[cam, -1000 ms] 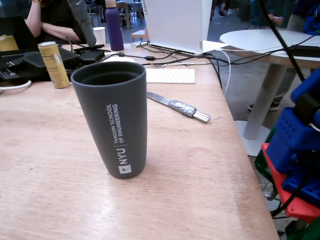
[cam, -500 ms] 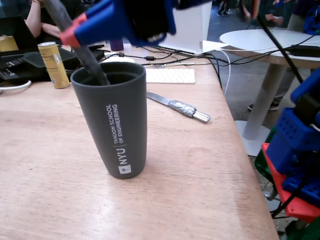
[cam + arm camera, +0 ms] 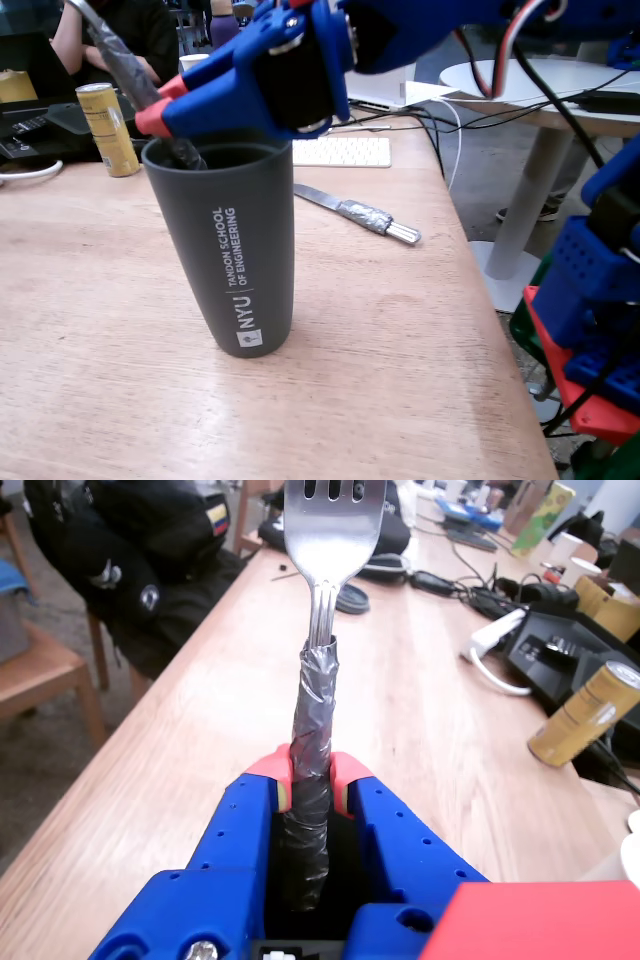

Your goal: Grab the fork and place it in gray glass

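Note:
The gray glass point(image 3: 232, 250) stands upright on the wooden table point(image 3: 400, 340), with white NYU print facing the fixed view. My blue gripper point(image 3: 160, 105) with red tips hovers at the glass's rim on the left and is shut on the fork point(image 3: 112, 48). The foil-wrapped handle slants down and its end dips into the mouth of the glass; the tines point up and away, out of the fixed view. In the wrist view the fork point(image 3: 316, 695) stands between the red fingertips point(image 3: 268, 772), with my gripper point(image 3: 310, 775) clamped on the foil and the tines at the top edge.
A foil-handled knife point(image 3: 355, 212) lies behind and to the right of the glass. A yellow can point(image 3: 108, 128) stands at the back left and also shows in the wrist view point(image 3: 585, 712). A white keyboard point(image 3: 342, 151) lies behind. The table's edge runs along the right, by the arm's base point(image 3: 595, 300).

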